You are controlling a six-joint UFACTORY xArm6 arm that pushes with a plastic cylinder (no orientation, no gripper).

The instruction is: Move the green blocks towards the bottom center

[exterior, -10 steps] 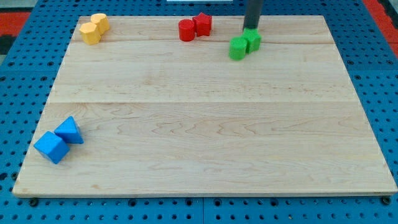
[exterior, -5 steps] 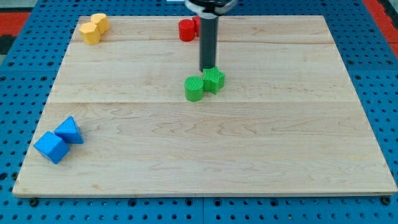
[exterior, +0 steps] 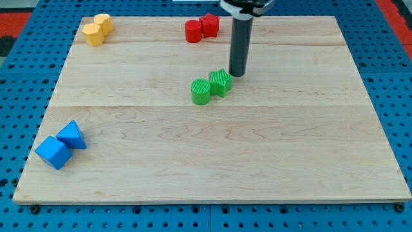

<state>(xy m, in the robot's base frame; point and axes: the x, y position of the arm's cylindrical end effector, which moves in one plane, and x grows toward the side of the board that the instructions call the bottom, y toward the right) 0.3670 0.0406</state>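
Observation:
Two green blocks sit touching near the board's middle, a little above centre: a green cylinder on the left and a green star-like block on the right. My tip is just to the upper right of the green star-like block, very close to it. The dark rod rises from there to the view's top.
Two red blocks sit at the top centre, left of the rod. Two yellow blocks are at the top left. Two blue blocks are at the lower left. The wooden board lies on a blue pegboard.
The green blocks were pushed down and left from the top right, then stopped. In the last half second my tip moved right, from above the star-like block to its upper right.

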